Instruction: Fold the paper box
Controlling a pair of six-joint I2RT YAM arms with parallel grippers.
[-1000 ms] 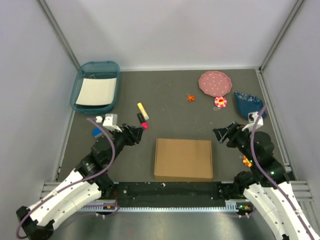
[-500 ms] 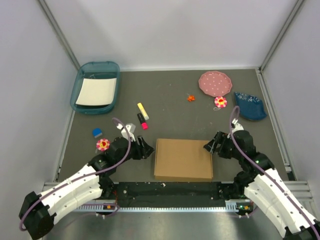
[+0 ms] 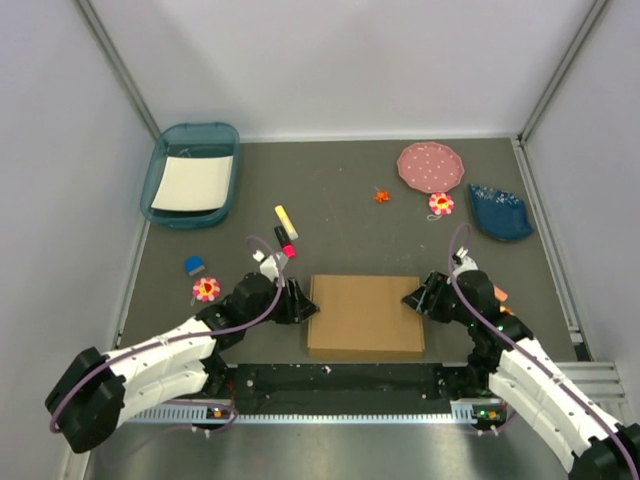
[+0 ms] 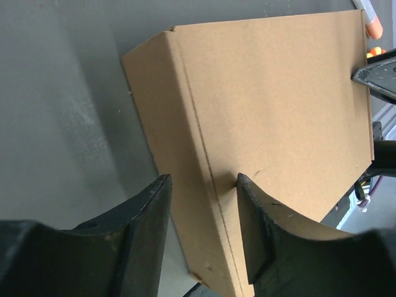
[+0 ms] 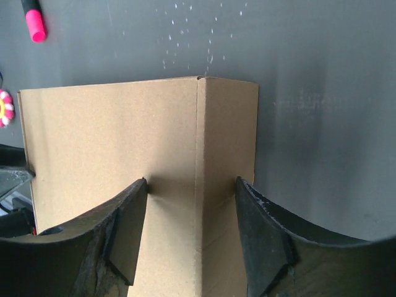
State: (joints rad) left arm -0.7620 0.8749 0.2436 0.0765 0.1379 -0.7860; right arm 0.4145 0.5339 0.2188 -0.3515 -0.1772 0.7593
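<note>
The left end effector (image 3: 297,303), fingers apart, straddles the left edge of the paper box (image 3: 367,318), which sits closed on the tabletop (image 3: 350,220) near the front, between both arms. The right end effector (image 3: 415,300), fingers likewise apart, straddles its right edge.

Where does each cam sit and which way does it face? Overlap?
Top external: above, behind the robot, looking down; left gripper and right gripper flank the plain brown cardboard box.
Left wrist: on left arm, over the box's left edge; own open fingers.
Right wrist: likewise, right edge; own open fingers.
All share the box.
</note>
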